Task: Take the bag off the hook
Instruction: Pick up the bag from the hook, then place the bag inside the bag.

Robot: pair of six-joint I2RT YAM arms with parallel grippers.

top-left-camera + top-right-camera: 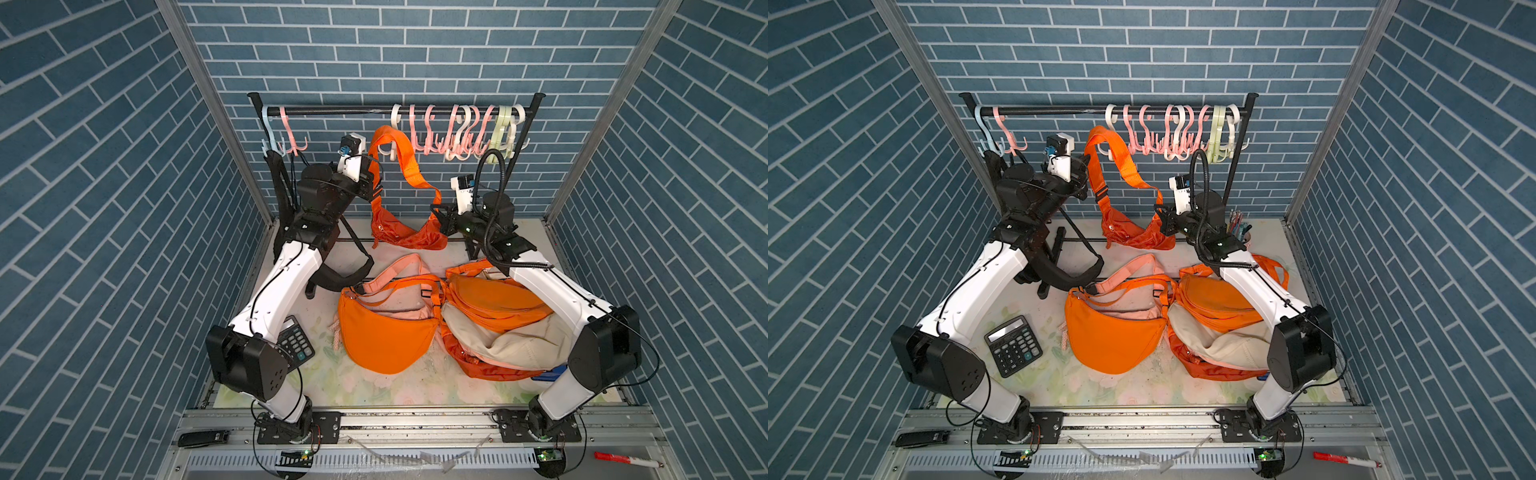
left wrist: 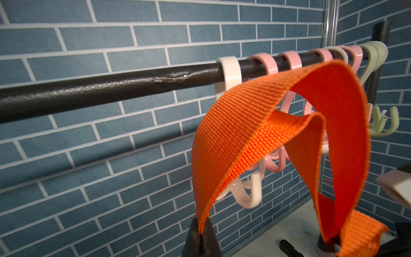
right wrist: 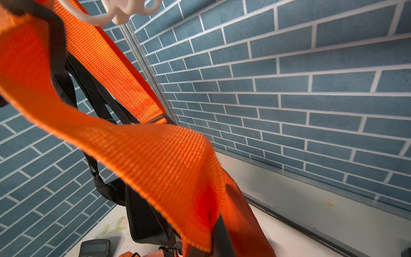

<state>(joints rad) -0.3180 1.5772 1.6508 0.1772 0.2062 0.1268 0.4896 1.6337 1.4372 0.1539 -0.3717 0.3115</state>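
Pens [image 1: 1235, 218] in cup [image 1: 1247, 239] to the right of right gripper [image 1: 440, 216]; left gripper [image 2: 201, 231] and right gripper both clamped on strap [image 2: 244, 106] of orange bag [image 1: 415, 239], looped beside white hook [image 2: 229, 71] above left gripper

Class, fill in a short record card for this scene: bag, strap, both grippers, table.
orange bag: hanging under the rail
strap: looped by the white hook; whether clear of it, cannot tell
left gripper: jaws shut on strap
right gripper: jaws shut on strap, near orange bag
table: other bags, calculator
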